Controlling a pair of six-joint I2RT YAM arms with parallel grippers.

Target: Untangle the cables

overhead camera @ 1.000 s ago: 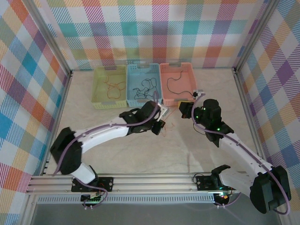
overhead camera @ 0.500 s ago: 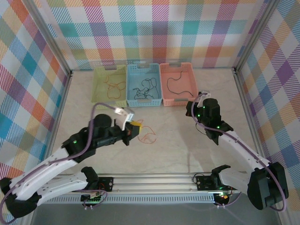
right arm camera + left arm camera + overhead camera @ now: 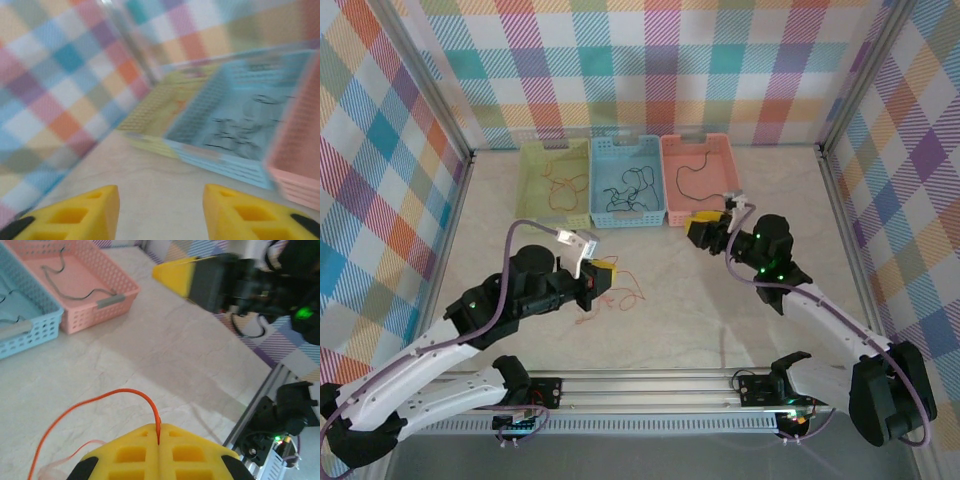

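An orange-red cable (image 3: 626,291) lies in loose loops on the table in front of the bins. One end rises in an arc (image 3: 125,392) into my left gripper (image 3: 159,432), which is shut on it; in the top view this gripper (image 3: 605,272) sits left of the loops. My right gripper (image 3: 700,228) hovers just in front of the pink bin (image 3: 722,160), open with nothing between its yellow fingers (image 3: 75,215). A black cable (image 3: 692,170) lies in the pink bin. A black cable (image 3: 625,190) lies in the blue bin (image 3: 602,160).
A green bin (image 3: 532,170) at the left of the row holds another orange cable (image 3: 558,190). Plaid walls and metal frame rails (image 3: 620,385) enclose the table. The right wrist view is blurred; the blue bin (image 3: 250,125) and green bin (image 3: 165,107) lie ahead.
My left arm has risen and moved left, lifting one end of the orange-red cable with it. My right gripper has opened and swung left along the front of the pink bin.
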